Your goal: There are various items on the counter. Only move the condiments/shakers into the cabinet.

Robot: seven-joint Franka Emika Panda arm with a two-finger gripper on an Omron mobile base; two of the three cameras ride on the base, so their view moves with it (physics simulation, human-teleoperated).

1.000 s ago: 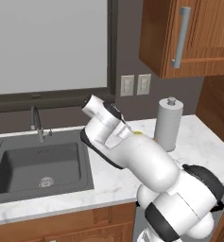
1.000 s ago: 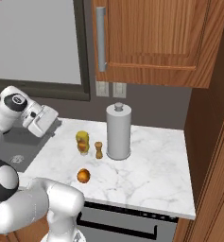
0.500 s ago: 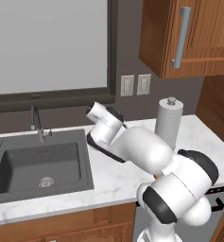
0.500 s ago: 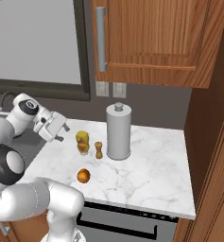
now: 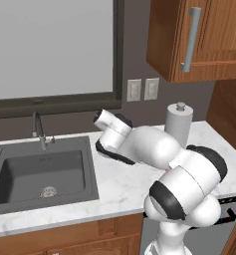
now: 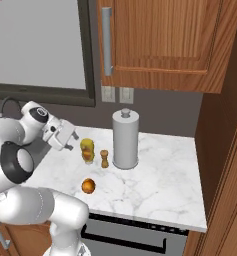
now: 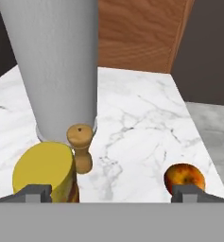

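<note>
My gripper [image 6: 69, 141] hangs open just above the counter [image 6: 155, 185], left of the yellow bottle [image 6: 87, 150] and clear of it. In the hand view the gripper [image 7: 111, 193] points at the items, its fingertips [image 7: 35, 192] spread wide. There the yellow bottle [image 7: 45, 172] stands close at the left. Behind it is the small wooden shaker [image 7: 80, 146], then the tall grey canister [image 7: 56, 61]. An orange fruit [image 7: 184, 178] lies by the right fingertip. The wooden shaker [image 6: 104, 158] stands between bottle and canister [image 6: 125, 139]. The black shaker is out of view. The cabinet [image 6: 155, 40] above is closed.
A dark sink [image 5: 40, 174] with a faucet [image 5: 38, 128] lies left of the arm. The fruit [image 6: 88, 186] sits near the counter's front edge. The cabinet's grey bar handle [image 6: 106, 41] hangs above the canister. A tall wooden panel [image 6: 220, 150] bounds the counter on the right.
The arm has swung down and to the right, which brought the gripper low over the counter and close to the yellow bottle. The items have not moved.
</note>
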